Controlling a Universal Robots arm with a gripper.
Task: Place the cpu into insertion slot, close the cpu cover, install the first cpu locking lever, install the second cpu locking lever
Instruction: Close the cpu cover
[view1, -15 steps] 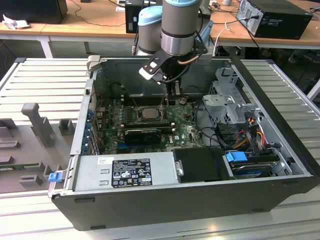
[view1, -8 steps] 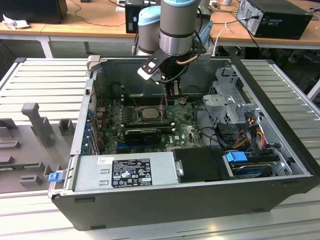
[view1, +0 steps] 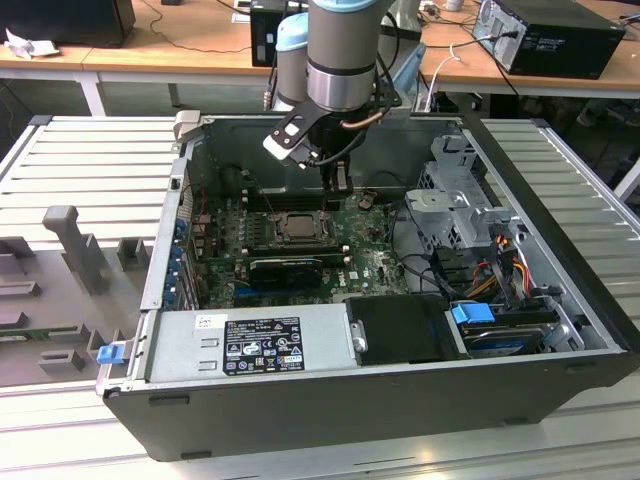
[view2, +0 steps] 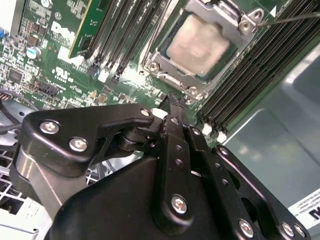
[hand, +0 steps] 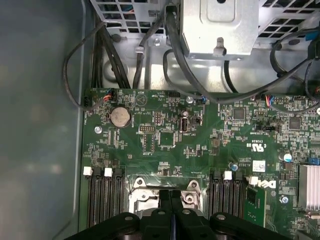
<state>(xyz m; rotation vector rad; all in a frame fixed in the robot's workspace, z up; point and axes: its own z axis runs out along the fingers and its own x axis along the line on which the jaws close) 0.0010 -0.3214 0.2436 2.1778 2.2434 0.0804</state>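
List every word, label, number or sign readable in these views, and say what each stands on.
Black label on the power supply, exterior view: white print too small to read.
White sticker beside it: too small to read.
White mark on the green board, first wrist view: a brand logo, not quoted; the component lettering around it is too small to read.
White label on the case wall, second wrist view: cut off, unreadable.

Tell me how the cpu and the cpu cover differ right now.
The cpu is a solid, pale grey-beige square; the cpu cover is a silvery metal frame with an open window. The cpu fills the middle; the cpu cover lies around its edges. Both are roughly square and lie flat on the green circuit board.
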